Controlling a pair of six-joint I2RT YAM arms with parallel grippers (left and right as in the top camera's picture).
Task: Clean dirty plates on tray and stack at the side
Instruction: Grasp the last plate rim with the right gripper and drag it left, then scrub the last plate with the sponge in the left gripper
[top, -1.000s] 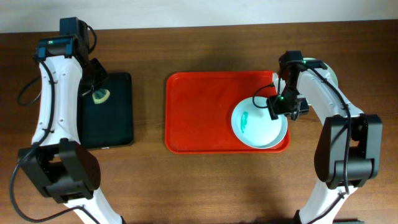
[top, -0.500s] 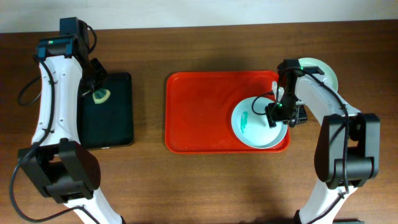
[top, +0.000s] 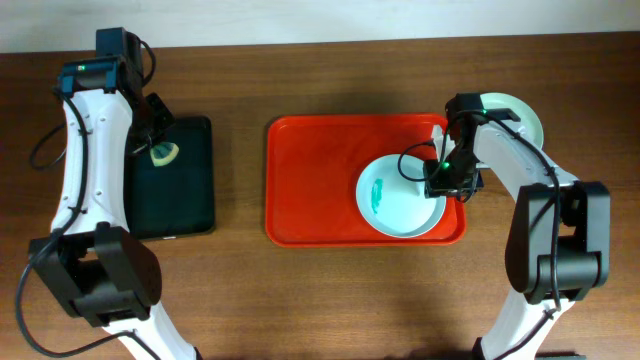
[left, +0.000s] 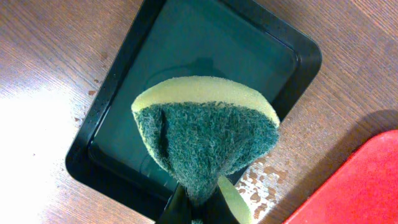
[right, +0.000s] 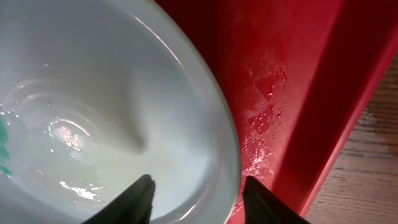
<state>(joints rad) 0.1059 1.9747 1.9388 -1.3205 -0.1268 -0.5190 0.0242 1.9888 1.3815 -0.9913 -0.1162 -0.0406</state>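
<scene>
The red tray (top: 315, 180) lies mid-table. A pale plate (top: 400, 205) with a teal smear (top: 378, 192) lies in its right half, and also shows in the right wrist view (right: 93, 93). My right gripper (top: 447, 180) is open, with its fingers (right: 198, 193) straddling the plate's right rim, one over the plate and one over the tray floor. A pale mint plate (top: 522, 115) lies on the table right of the tray, partly hidden by the right arm. My left gripper (top: 158, 150) is shut on a green and yellow sponge (left: 205, 137) above the black tray.
The smaller black tray (top: 175, 205) lies at the left, seen also from the left wrist (left: 118, 93). Water drops wet the wood beside it (left: 264, 180) and the red tray floor (right: 264, 112). The red tray's raised rim (right: 336, 124) is close to my right fingers.
The right gripper moved forward and left, onto the plate's right rim, and the plate slid a little left on the tray. The left arm and sponge have not moved.
</scene>
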